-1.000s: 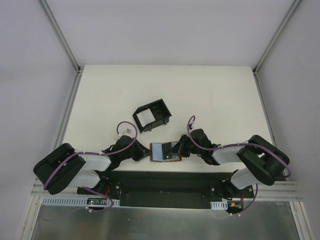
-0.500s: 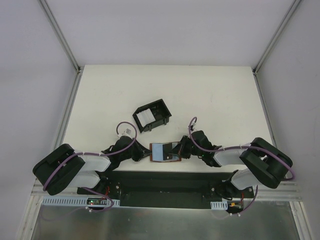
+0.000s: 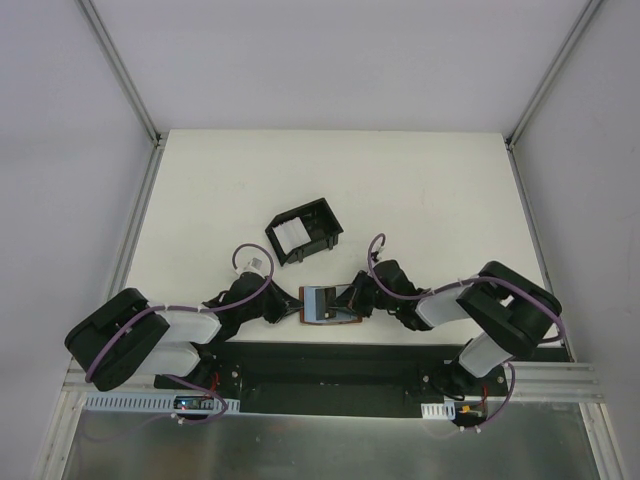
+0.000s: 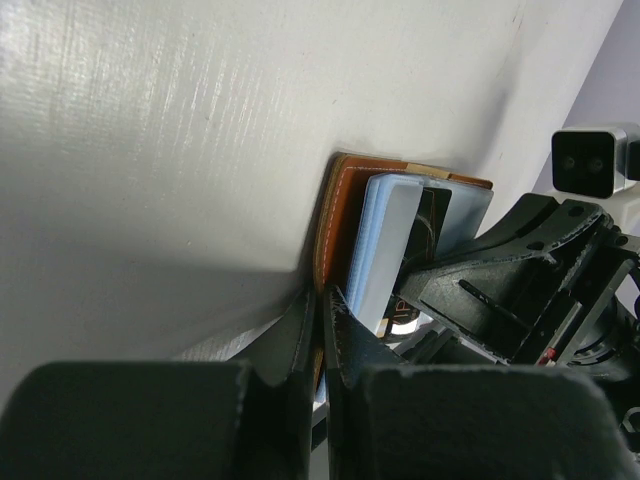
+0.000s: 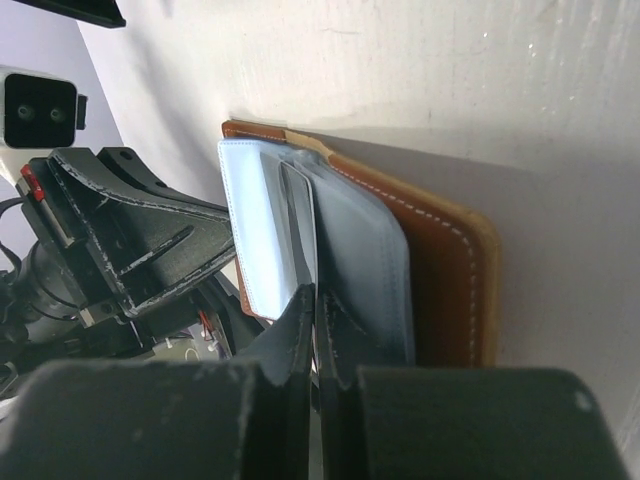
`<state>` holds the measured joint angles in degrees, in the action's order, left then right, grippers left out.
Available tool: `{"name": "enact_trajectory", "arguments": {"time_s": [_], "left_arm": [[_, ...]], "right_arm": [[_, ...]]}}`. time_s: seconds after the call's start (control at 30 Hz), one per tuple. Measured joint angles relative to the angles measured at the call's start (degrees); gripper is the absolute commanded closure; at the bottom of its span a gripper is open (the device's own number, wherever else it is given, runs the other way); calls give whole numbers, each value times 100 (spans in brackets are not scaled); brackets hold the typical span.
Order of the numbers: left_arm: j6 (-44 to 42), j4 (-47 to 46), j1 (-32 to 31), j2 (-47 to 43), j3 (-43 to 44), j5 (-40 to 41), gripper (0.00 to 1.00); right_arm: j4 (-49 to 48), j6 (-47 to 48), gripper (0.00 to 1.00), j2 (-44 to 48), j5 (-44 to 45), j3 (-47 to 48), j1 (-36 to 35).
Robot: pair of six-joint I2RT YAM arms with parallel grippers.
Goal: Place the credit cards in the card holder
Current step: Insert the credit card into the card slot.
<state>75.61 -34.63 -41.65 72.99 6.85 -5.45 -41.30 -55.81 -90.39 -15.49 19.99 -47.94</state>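
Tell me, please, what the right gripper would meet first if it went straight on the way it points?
The cards in the wallet: the right gripper, shut, is touching them and seems to pinch one. Beyond lies the wallet's far edge, though depth is unclear.

light: bright, even | glare: table (image 4: 150, 100) sheen, wrist views | blur: foreground soft
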Motion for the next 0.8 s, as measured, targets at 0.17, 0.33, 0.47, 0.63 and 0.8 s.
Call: {"name": "enact_trajectory", "arguments": {"time_s": [0.17,0.33,0.47,0.63,0.8], "left_arm": [[0,0,0,-57,-33,15,100],[0,11,0,-63,-35,15,100],[0,17,0,-63,-35,15,100],[0,31,0,-68,-35,15,100],[-20,111,-2,-140,-31,17,100]], "right_arm": [[-90,-96,95,-24,0,-17,-37],[94,-46,89,-94,-26,149,-96],[444,118,75,-155,-44,404,-157],[1392,634,58,262,164,664,-195],[2549,1360,55,903,590,1003,-219]]}}
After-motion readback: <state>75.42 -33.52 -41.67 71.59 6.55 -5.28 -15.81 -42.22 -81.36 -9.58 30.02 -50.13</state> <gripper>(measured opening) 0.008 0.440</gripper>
